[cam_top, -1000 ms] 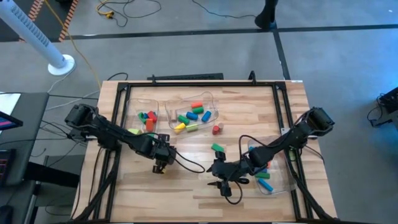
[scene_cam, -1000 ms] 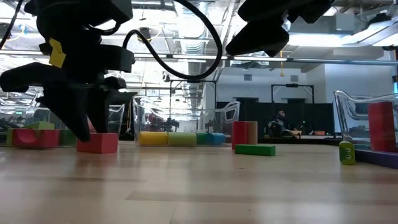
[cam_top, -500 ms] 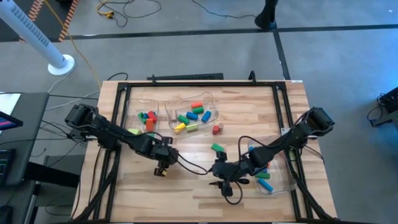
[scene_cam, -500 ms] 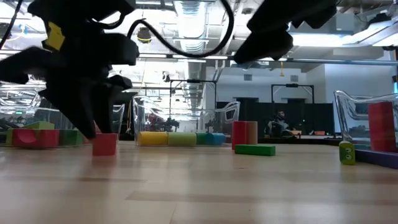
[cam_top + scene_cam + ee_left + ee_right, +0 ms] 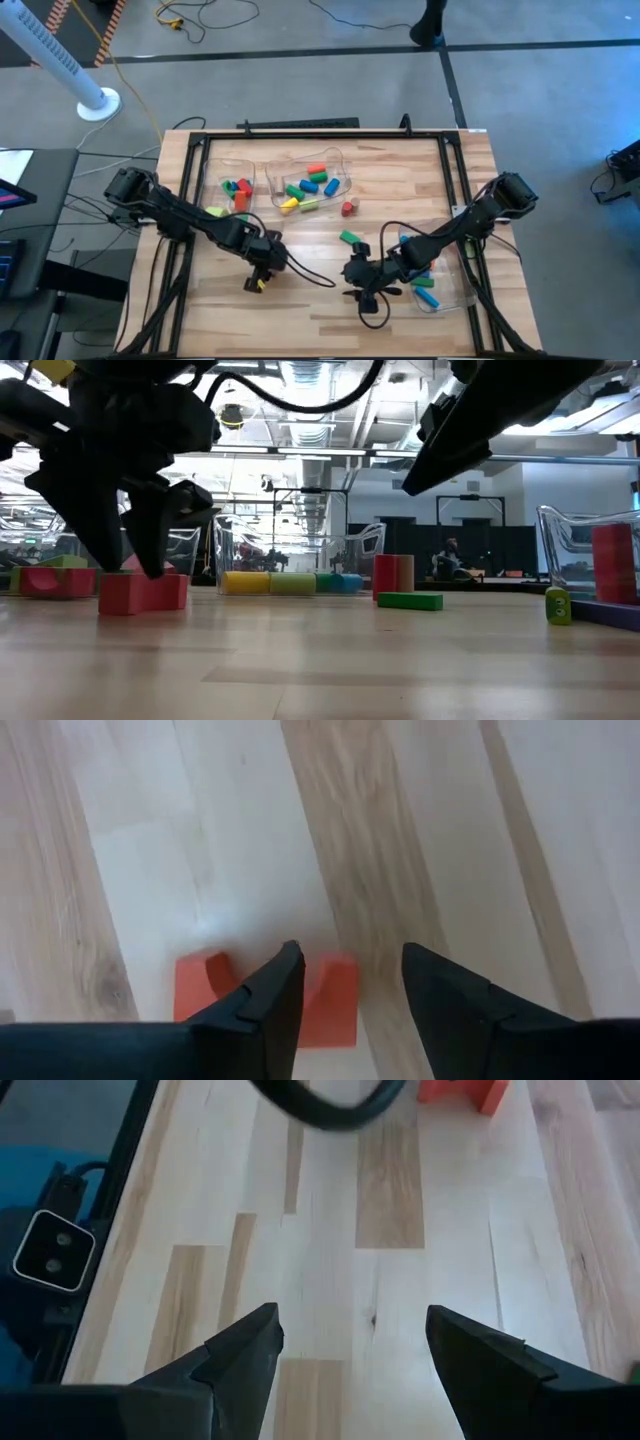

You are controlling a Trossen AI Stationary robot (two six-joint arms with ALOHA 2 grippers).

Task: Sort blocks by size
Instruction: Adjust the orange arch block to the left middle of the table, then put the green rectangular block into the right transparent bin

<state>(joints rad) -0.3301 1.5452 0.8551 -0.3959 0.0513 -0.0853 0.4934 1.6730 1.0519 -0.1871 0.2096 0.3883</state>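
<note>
Shifted toward the table's near edge: left gripper [image 5: 345, 985], fingers parted, one finger over small red wooden arch block [image 5: 330, 1010], nothing clamped. Right gripper [image 5: 350, 1330]: spread, empty.

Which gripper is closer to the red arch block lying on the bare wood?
Left. The left gripper stands right over the red arch block; the right gripper hangs open farther across the table.

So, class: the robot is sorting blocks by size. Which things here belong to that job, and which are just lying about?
Part of the job:
- red arch block under the left claw
- green bar
- red cylinder
- blocks in the bins

Lying about:
- white fan
- floor cables
</note>
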